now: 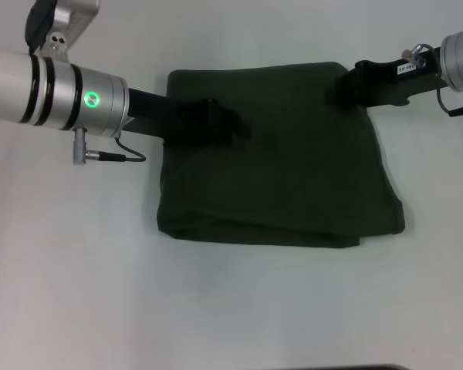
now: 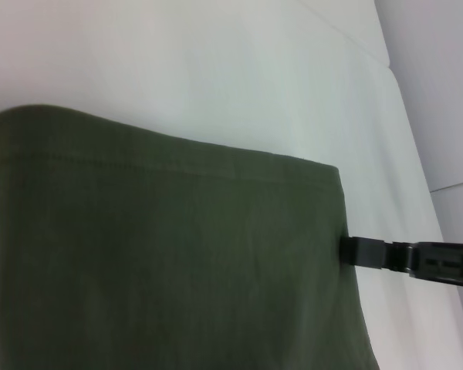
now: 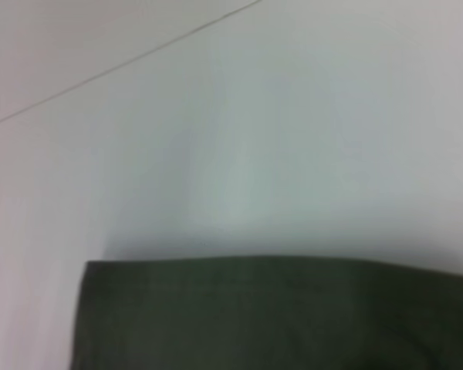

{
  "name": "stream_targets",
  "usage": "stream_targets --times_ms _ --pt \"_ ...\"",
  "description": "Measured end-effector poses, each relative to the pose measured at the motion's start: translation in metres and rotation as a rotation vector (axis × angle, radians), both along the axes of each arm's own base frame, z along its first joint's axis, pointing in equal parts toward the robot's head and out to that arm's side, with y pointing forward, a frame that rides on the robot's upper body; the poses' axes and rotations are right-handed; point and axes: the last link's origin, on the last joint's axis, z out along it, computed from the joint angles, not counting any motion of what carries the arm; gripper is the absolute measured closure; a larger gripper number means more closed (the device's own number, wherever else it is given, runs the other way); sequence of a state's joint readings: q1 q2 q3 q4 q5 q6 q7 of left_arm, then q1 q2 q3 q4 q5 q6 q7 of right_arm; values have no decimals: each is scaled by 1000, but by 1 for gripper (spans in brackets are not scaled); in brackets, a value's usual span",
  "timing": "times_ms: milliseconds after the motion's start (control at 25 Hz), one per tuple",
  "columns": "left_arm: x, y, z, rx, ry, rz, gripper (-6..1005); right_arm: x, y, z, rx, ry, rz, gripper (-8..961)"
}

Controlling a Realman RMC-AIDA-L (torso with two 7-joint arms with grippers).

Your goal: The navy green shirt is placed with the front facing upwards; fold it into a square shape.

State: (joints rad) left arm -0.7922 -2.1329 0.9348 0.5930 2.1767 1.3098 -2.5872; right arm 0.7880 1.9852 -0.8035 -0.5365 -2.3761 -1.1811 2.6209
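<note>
On the left of the head view, the left arm reaches in over the white counter (image 1: pixel 77 293), and its left pincer (image 1: pixel 230 125) lies low on the upper left part of the navy green shirt (image 1: pixel 293 185), its black tips dark against the dark cloth, so I cannot tell whether they are apart or together. The shirt itself lies in the middle of the counter as a flat, folded, roughly square bundle of dark olive cloth, with layered edges showing along its near side and at the near right corner; no lettering or label shows on the upward face. In the left wrist view the shirt (image 2: pixel 170 262) fills the lower part of the picture, a stitched hem running along its folded far edge, and the other arm's black pincer meets the cloth at its far corner. On the right, the right pincer (image 1: pixel 346 89) sits at the shirt's far right corner, touching or just over the cloth there; whether its tips are apart or clamped on the fabric I cannot tell. The right wrist view shows only a corner of the shirt (image 3: pixel 278 316) lying flat on the counter (image 3: pixel 255 139).
</note>
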Motion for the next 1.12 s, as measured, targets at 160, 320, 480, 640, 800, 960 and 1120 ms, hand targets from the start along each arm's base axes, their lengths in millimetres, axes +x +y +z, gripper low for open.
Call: stream_targets --times_ms 160,320,480,640,800,960,1120 --pt "-1 1 2 5 0 1 562 7 5 1 41 -45 -8 613" --pt "-2 2 4 11 -4 6 559 6 8 4 63 -37 -10 613" --pt "-3 3 7 18 -9 11 557 -5 11 19 68 15 12 613" --pt "-3 3 8 22 -11 13 554 -8 14 24 102 60 10 613" --pt "-4 5 9 27 -9 12 551 -2 14 11 120 65 -28 613" --pt "-3 7 11 32 -8 9 549 -1 13 -2 126 70 -51 614" --pt "-2 9 13 43 -13 11 546 -5 17 -13 158 62 -52 614"
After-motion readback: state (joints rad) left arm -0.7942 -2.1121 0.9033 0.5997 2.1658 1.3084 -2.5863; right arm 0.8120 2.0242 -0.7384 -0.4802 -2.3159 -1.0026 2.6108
